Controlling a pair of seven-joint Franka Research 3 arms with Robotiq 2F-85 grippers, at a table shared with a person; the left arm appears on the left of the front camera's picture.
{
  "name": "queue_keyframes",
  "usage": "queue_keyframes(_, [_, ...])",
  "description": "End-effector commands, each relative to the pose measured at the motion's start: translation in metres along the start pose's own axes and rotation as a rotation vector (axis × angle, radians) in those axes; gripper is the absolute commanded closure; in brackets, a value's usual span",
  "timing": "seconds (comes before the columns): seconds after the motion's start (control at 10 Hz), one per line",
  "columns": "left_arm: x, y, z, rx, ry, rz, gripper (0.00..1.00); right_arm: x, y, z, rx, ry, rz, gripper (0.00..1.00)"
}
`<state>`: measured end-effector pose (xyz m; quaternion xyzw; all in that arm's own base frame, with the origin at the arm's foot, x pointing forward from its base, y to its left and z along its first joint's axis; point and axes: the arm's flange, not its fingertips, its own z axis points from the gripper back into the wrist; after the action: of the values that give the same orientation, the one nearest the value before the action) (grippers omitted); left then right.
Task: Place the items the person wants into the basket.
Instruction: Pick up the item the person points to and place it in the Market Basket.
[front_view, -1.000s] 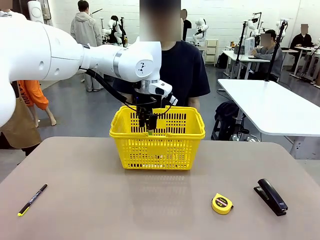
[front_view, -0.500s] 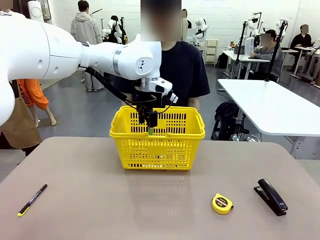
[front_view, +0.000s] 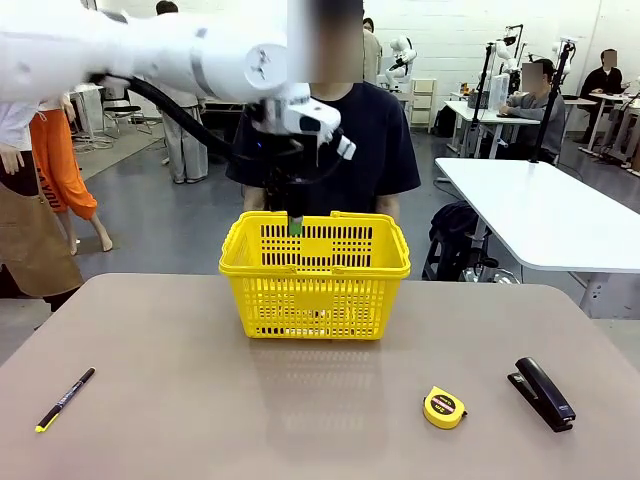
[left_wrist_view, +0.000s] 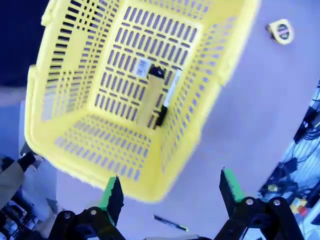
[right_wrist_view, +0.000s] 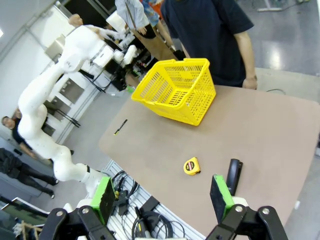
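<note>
thin black pen (front_view: 65, 399) at table's (front_view: 200, 420) front-left edge | we see left gripper (left_wrist_view: 170, 179) spread wide, empty, above basket (front_view: 315, 300) at far-centre edge | utility knife (left_wrist_view: 150, 97) and black marker (left_wrist_view: 168, 95) side by side on basket floor, hard to make out through lattice from front | right gripper (right_wrist_view: 162, 182) spread, empty

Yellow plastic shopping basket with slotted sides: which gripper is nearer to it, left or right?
Left. The left gripper hangs open right over the yellow basket; the right gripper is open and far back on the robot's side, beyond the round yellow tape measure.
</note>
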<state>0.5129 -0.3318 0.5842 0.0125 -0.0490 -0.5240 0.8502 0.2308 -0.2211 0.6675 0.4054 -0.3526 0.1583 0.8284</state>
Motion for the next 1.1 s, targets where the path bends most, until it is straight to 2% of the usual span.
queue_keyframes(0.0, [-0.083, -0.031, 0.015, -0.048, -0.044, -0.002, 0.00, 0.002, 0.001, 0.000, 0.023, -0.021, 0.017, 0.00])
queue_keyframes(0.1, [-0.112, -0.038, 0.018, -0.058, -0.039, 0.028, 0.00, 0.002, 0.001, 0.000, 0.023, -0.021, 0.017, 0.00])
queue_keyframes(0.4, [-0.183, -0.046, 0.032, -0.043, -0.127, 0.114, 0.00, 0.002, 0.001, 0.000, 0.023, -0.021, 0.017, 0.00])
queue_keyframes(0.6, [-0.195, -0.051, 0.041, -0.032, -0.138, 0.128, 0.00, 0.002, 0.001, 0.000, 0.023, -0.021, 0.017, 0.00])
queue_keyframes(1.0, [-0.185, -0.051, 0.040, -0.042, -0.109, 0.169, 0.00, 0.002, 0.001, 0.000, 0.023, -0.021, 0.017, 0.00])
